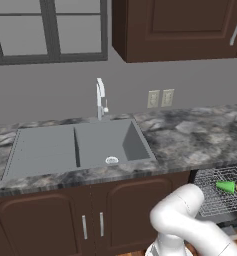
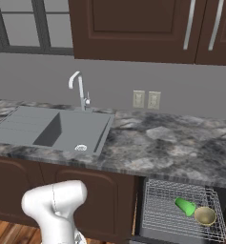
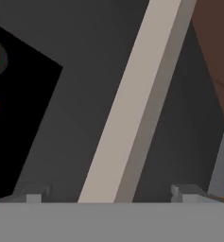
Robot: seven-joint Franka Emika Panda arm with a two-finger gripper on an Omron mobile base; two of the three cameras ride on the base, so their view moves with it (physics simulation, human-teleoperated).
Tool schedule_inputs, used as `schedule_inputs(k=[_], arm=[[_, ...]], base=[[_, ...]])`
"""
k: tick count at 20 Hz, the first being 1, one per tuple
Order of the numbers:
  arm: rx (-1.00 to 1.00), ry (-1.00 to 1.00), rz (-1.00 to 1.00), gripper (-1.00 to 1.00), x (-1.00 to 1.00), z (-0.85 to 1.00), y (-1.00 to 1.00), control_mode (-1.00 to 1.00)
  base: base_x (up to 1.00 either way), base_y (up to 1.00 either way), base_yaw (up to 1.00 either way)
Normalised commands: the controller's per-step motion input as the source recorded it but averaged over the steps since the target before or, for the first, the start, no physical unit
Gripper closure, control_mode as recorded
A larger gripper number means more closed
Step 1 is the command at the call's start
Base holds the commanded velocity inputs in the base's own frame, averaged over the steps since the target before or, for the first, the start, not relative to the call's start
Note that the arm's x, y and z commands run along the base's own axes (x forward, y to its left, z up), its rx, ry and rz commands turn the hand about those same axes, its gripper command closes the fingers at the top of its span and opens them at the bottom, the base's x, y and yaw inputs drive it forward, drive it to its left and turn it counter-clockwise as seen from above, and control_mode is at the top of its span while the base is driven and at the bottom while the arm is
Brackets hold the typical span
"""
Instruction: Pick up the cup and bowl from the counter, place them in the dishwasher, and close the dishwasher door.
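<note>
Tapered green cup (image 2: 185,206) on its side beside round tan bowl (image 2: 205,215) in the dishwasher's wire-mesh rack (image 2: 167,217) below the marbled bench (image 2: 171,147); end effector (image 3: 108,194) fingers apart over the door's flat silver bar handle (image 3: 132,104).

Grey wall (image 2: 109,78) behind the worktop, plain and evenly lit. Double outlet plates (image 2: 146,99) mounted on it, right of the chrome faucet (image 2: 79,89). Dark-framed window (image 1: 47,30) at upper left, panes pale grey. Dark brown upper cabinets (image 2: 133,28) beside the window, fitted with long silver handles (image 2: 189,25). Dark brown lower cabinets (image 1: 55,220) with arched panels and short silver handles (image 1: 92,226) under the sink basin (image 1: 77,146). Wooden floor (image 2: 5,234) in warm orange-brown planks at lower left of the right base view. No harsh shadows noted.
</note>
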Motion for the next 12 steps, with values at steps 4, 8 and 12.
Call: schedule_inputs(k=[4, 8, 12], arm=[[0.03, -0.16, 0.0, -1.0, 0.78, 0.3, -0.57, -1.0], [0.06, -0.09, 0.0, -1.0, 0.97, 0.07, -0.47, -1.0], [0.04, -0.03, 0.0, -1.0, 1.0, 0.0, -0.38, -1.0]], base=[[0.0, 0.0, 0.0], [0.0, 0.0, 0.0], [0.0, 0.0, 0.0]])
